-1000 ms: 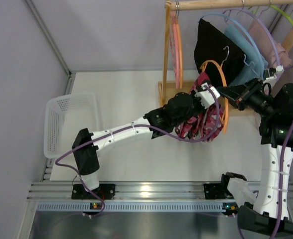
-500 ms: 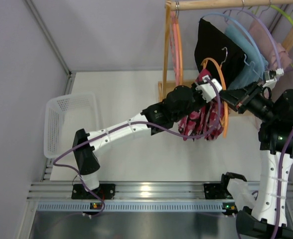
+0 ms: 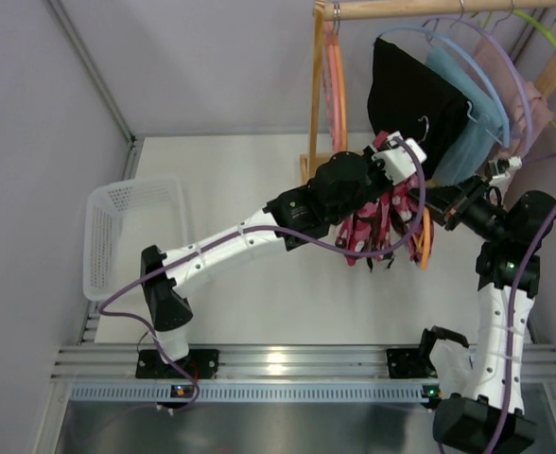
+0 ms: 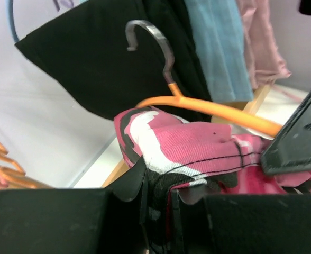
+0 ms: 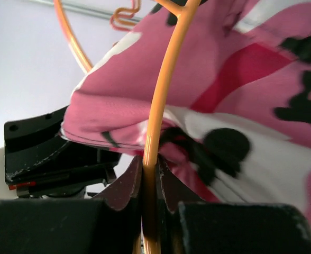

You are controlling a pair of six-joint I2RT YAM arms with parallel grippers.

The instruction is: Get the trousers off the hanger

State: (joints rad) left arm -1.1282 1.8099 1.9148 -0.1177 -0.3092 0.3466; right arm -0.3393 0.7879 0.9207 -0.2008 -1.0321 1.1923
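Inspection of the work area, both arms raised at the wooden clothes rack (image 3: 316, 95) on the far right of the table (image 3: 259, 303).

Left gripper (image 4: 158, 182): fingers drawn nearly together, with a fold of the camouflage trousers (image 4: 198, 145) pinched between them. The fold is pink, white and black, and a stitched seam runs across it just above the fingers.

Right gripper (image 5: 150, 169): fingers closed tight on the wire of the orange hanger (image 5: 168, 79). The wire runs up from between the fingers and curves across the camouflage cloth.

Camouflage trousers: held in the air between the two grippers, below the wooden rail (image 3: 429, 8). They are draped over the orange hanger, and the loose part hangs down beneath the left wrist in the top view. The cloth is on the hanger, not free of it.

Orange hanger: its grey metal hook (image 4: 155, 42) shows against the black cloth behind it. The hook grips nothing visible.

Plain black trousers (image 3: 410, 90): hanging from the rail on a blue hanger (image 3: 448, 43), just behind the camouflage pair. Neither gripper touches them.

Other items: a light blue garment (image 3: 472, 113) and a pale pink garment (image 3: 524, 95) hang beside the black one. A white mesh basket (image 3: 131, 232) stands at the table's left edge, well apart from both grippers
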